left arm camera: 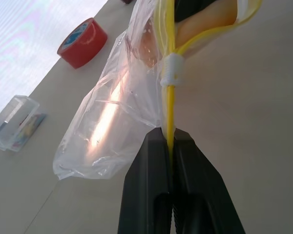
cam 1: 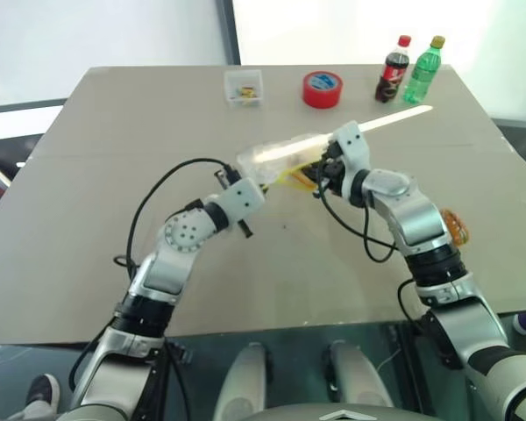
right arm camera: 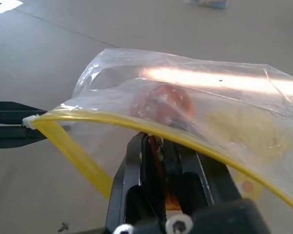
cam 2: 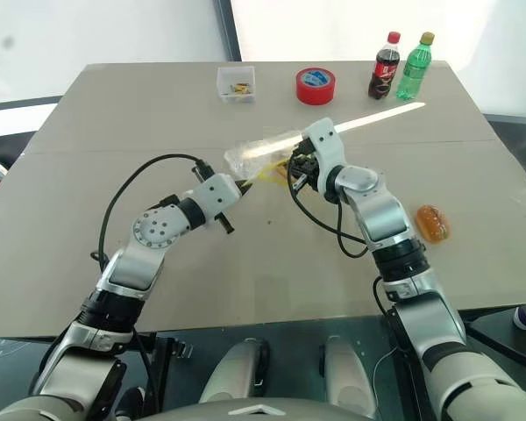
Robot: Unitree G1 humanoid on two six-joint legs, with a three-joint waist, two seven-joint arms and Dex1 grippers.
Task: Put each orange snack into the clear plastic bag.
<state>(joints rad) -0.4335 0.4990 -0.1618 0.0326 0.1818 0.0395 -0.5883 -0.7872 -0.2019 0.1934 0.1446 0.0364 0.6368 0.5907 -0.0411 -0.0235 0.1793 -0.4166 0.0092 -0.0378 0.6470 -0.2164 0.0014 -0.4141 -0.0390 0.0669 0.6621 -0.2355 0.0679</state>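
Observation:
The clear plastic bag point(cam 1: 276, 158) hangs above the middle of the table, mouth toward me, its yellow seal strip point(left arm camera: 169, 105) pulled open. My left gripper point(left arm camera: 169, 134) is shut on that strip at the bag's left corner. My right gripper point(right arm camera: 158, 141) reaches into the mouth from the right, shut on an orange snack point(right arm camera: 162, 102) that shows through the film. A second orange snack point(cam 2: 432, 223) lies on the table to the right, beside my right forearm.
At the far edge of the table stand a small clear square box point(cam 1: 244, 86), a red tape roll point(cam 1: 322, 89), a cola bottle point(cam 1: 392, 70) and a green bottle point(cam 1: 422, 70). Bare tabletop point(cam 1: 88, 202) spreads to the left.

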